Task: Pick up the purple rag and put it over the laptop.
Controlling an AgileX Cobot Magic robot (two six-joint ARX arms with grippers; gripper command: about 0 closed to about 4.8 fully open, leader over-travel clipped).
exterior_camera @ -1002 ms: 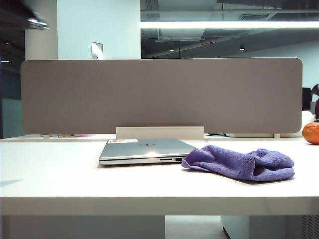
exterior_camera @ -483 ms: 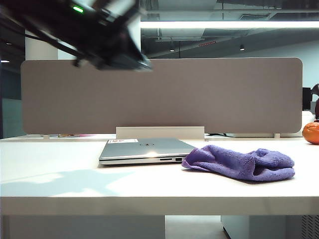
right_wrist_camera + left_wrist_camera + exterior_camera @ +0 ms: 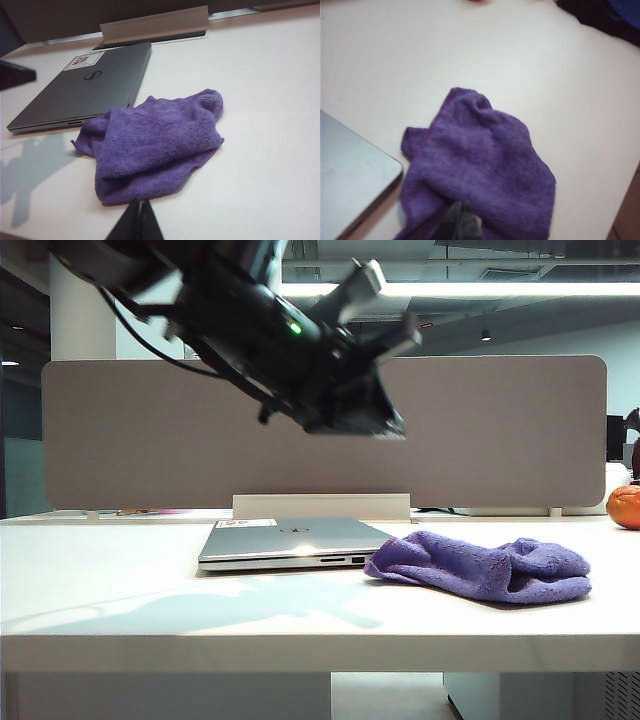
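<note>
Purple rag (image 3: 480, 568) lies bunched on the surface (image 3: 120, 585) right of the laptop (image 3: 290, 540), left tool (image 3: 462, 225) closed, empty above it; right tool (image 3: 137, 222) closed, empty nearby.

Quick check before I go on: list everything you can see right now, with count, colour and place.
purple rag: one, violet-purple, crumpled on the table right of the laptop, an edge at its corner.
laptop: one, silver-grey, closed, flat at table centre, white sticker near a rear corner.
table: one, white.
divider panel: one, grey-beige, upright behind the table.
orange round object: one, far right edge, partly cut off.
left gripper: one, dark, shut, in the air above the rag.
right gripper: one, dark, shut, near the rag's front edge.
</note>
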